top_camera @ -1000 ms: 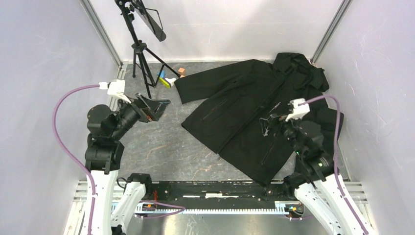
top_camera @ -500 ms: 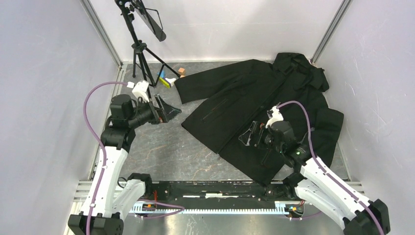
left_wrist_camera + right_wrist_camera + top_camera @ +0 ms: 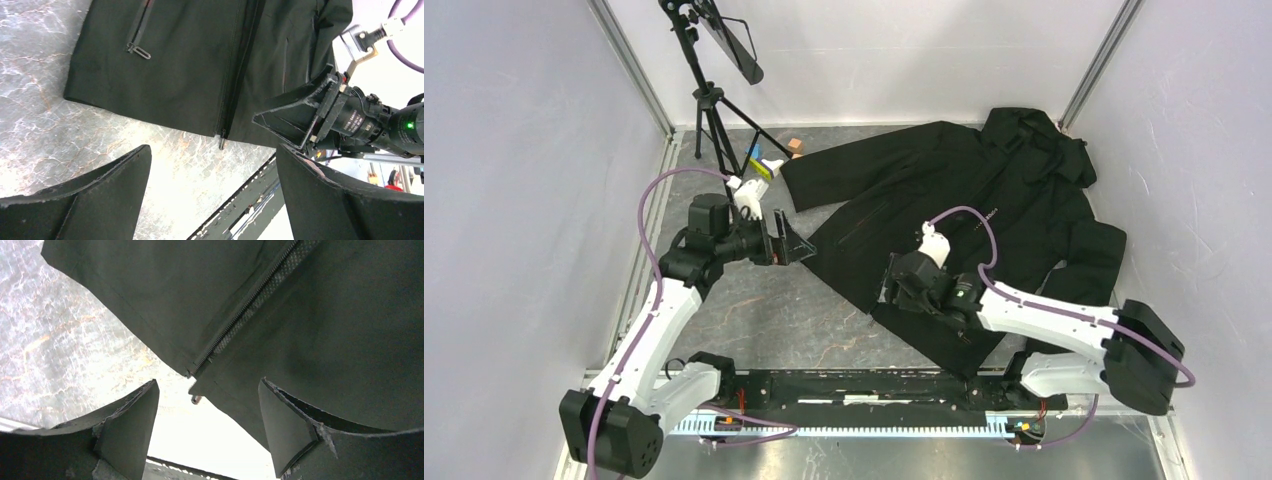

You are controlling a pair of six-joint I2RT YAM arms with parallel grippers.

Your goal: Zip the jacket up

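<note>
Item, jacket [image 3: 984, 190]: you are seeing it lying flat toward 1 o'clock overhead, left gripper [image 3: 792, 246] and right gripper [image 3: 892, 288] both hanging with fingers apart, while the wrist views are showing the zipper's bottom end [image 3: 196, 371] at the hem.

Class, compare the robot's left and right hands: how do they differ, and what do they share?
The left hand hovers over the grey marbled table beside the black hooded fabric jacket; the right hand is over its hem at the zipper end. Left hand points rightward, right hand leftward. Both are open and empty.
</note>
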